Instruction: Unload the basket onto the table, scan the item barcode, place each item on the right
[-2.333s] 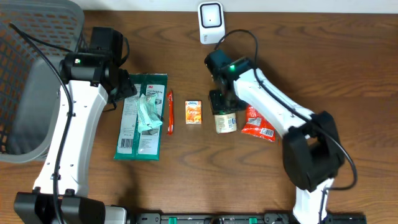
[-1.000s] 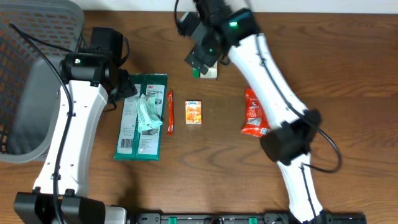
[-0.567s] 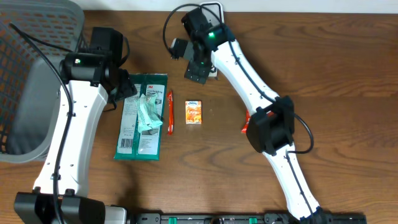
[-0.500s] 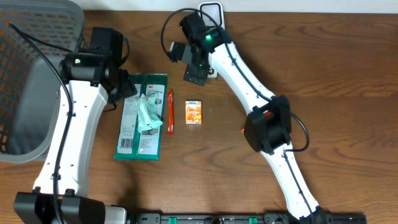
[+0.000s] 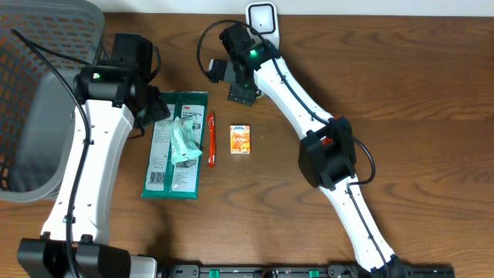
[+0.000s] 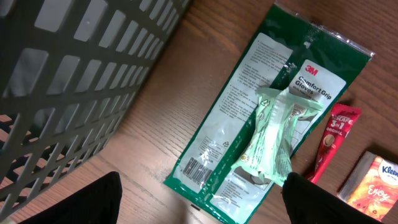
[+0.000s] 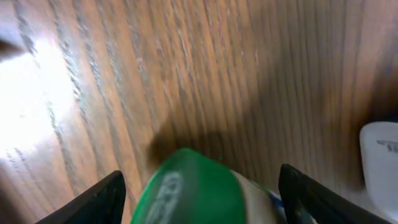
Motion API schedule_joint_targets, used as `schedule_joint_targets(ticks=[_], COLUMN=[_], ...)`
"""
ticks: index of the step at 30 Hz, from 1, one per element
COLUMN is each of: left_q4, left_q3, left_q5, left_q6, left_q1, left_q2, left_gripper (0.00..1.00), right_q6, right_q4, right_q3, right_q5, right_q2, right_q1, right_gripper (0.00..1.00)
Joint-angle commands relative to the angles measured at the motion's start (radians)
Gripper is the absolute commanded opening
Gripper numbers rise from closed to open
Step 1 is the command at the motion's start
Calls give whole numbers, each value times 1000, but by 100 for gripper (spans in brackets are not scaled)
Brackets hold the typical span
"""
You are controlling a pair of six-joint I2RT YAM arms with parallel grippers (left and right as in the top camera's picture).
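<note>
Wood grain runs right across the table, with a grey mesh basket at the far left and the white scanner standing at the back edge.

My right gripper is up at the back, just in front of the scanner and a touch toward the left arm's side, with the arm stretched long across the board. From the right wrist I see my two fingers on either side of a jar with a green lid, and I'm clamped on it. The lid faces the camera. Its shadow falls on the wood below, and the jar is down on the table. The picture is smeared, so I can't read a label or make out a barcode. From above, the jar is hidden under my gripper.

My left gripper hangs with its fingers spread wide and nothing between them. It sits by the corner of a green 3M package nearest the basket. The package lies flat with its printed side up, and a pale green pouch rests on top of it. Just beside the package is a slim red sachet. Beyond that, apart from it, is an orange tissue pack. The basket wall fills the upper left of the left wrist view.
</note>
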Motion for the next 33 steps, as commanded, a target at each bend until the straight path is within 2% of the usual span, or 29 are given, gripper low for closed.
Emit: schedule_joint_targets(ticks=[1,10,18,21,24,26,28,33], left_q4=[-3,-3,-3,-3,-3,-2,-3,-3], left_q3=[-2,-2,-2,-2,-2,-2,-2,-2], left_q5=[-16,-16,-16,-16,-16,-16,-16,-16], left_q6=[-6,-6,-6,-6,-6,-6,-6,-6], left_q1=[3,3,3,3,3,3,3,3], left_q2=[-2,-2,-2,-2,-2,-2,-2,-2], left_gripper=[83,83,83,83,83,83,83,83], right_q6=[3,163,488,638,743,806,830,863], right_q4=[-3,-164,-322,-364,-317,-269,-221,-146], right_q3=[0,3,3,3,3,2,2,2], right_q5=[96,119,115,101,27,-77,-203,-238], right_q2=[8,-42,-140,-244,-288,-280,-249,-195], right_q1=[5,20,20,2,-51,-101,-156,-216], right_gripper=[74,74,76,84,99,99,95,95])
